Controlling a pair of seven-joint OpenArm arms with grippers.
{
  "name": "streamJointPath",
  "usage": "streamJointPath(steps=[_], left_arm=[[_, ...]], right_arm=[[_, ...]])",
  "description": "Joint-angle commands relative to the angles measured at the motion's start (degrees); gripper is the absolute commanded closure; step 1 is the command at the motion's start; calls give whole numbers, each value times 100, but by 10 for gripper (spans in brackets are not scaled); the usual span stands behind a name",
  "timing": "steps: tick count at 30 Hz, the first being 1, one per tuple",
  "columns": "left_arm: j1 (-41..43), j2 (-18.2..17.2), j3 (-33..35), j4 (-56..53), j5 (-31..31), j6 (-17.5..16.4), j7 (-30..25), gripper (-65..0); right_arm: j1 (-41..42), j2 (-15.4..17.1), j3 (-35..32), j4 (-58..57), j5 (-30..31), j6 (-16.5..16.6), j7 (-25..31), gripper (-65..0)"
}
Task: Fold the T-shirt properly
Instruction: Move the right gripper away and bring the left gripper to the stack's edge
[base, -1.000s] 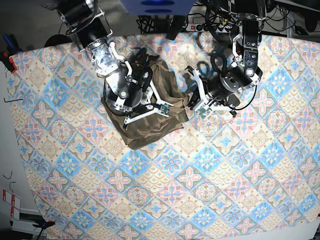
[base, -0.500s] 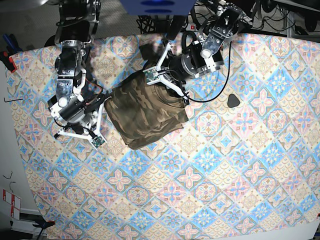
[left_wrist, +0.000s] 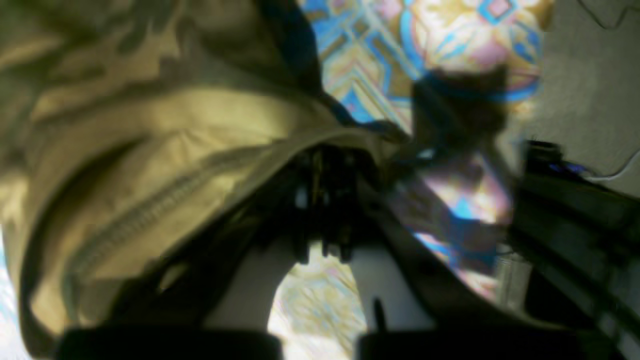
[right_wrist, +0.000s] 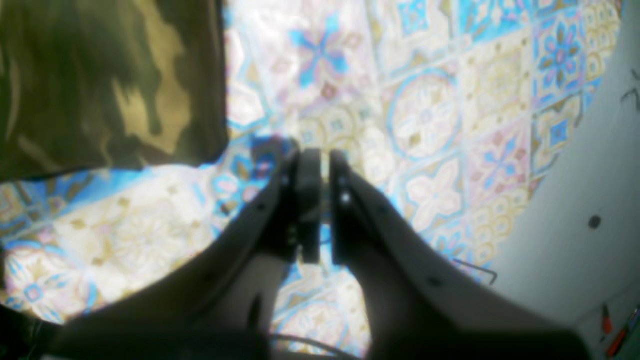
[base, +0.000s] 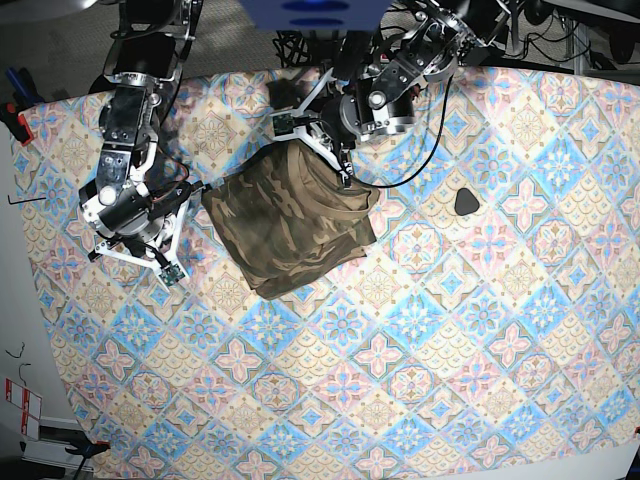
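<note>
Camouflage cloth of the T-shirt (base: 290, 220) lay bunched on the tablecloth (base: 480, 330); the left gripper (base: 318, 140) pinched its upper edge, the right gripper (right_wrist: 317, 200) hung closed, empty. Best drawn over slowly, edges aligned

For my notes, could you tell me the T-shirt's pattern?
Woodland camouflage on the T-shirt, clearest in the base view.
</note>
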Motion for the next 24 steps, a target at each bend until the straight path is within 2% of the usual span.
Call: streamJointPath(steps=[1,3,8,15,18,24], left_arm=[[-85,86,-6,-94,-11,34,-43,0],[-164,200,-129,-402,33,34,-43,0],[-190,209,-744,-534,33,34,-52,0],[-313,253,-2081,-543,42,34,-140,0],[-454,262,-2151,-745,42,34,-289,0],[-1131,605,-2142,-1562,-2,34,-368,0]], right_arm=[[76,25,6,101,-18,-5,36,-27],[76,25,32,101,-18,-5,36,-27],[67,51,41,101,-18,-5,36,-27],[-56,139,15,101,-18,-5,45,-27],[-65,139,6,101,-18,-5,45,-27],[-337,148,-12,101,-27,-5,45,-27]])
